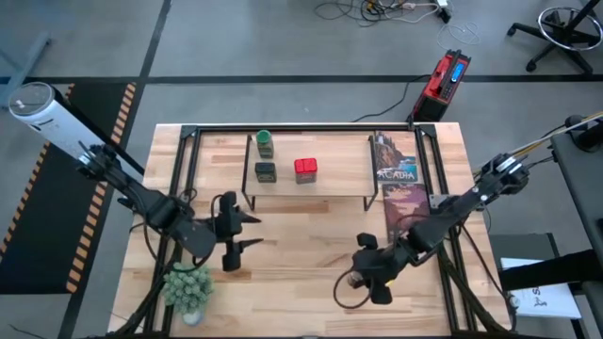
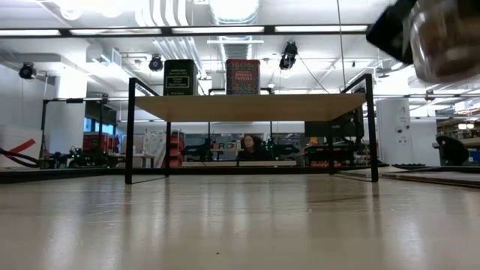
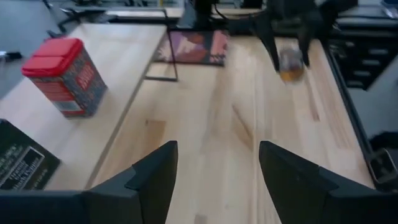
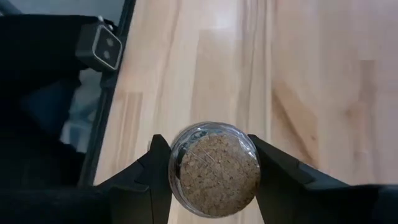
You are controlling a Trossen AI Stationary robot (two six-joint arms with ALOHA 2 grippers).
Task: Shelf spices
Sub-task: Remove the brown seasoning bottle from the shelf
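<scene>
The shelf [image 1: 330,181] stands at the table's far middle. On its board rest a green-capped jar [image 1: 265,143], a dark square tin [image 1: 266,172] and a red square tin [image 1: 305,169]. The two tins also show in the low view, the dark tin [image 2: 180,77] and the red tin [image 2: 242,76]. My right gripper [image 4: 214,171] is near the table's near right, shut on the round jar [image 4: 214,168] with its cork top. The right gripper with the jar [image 2: 442,41] is above the table. My left gripper [image 1: 252,231] waits open at the near left, in front of the shelf. My right gripper pinches the round jar between its two fingers, one on each side of the glass wall [image 4: 177,155] just below the cork top [image 4: 217,174]. The fingers [image 3: 273,37] come from above, pointing down. The jar [image 3: 290,62] is upright and lifted clear of the table.
A book [image 1: 398,184] lies at the shelf's right end and reaches toward the near edge. A small potted plant [image 1: 188,287] stands at the near left corner. Black frame bars [image 1: 301,127] run around the table. Bare wood [image 1: 301,245] lies between the two grippers.
</scene>
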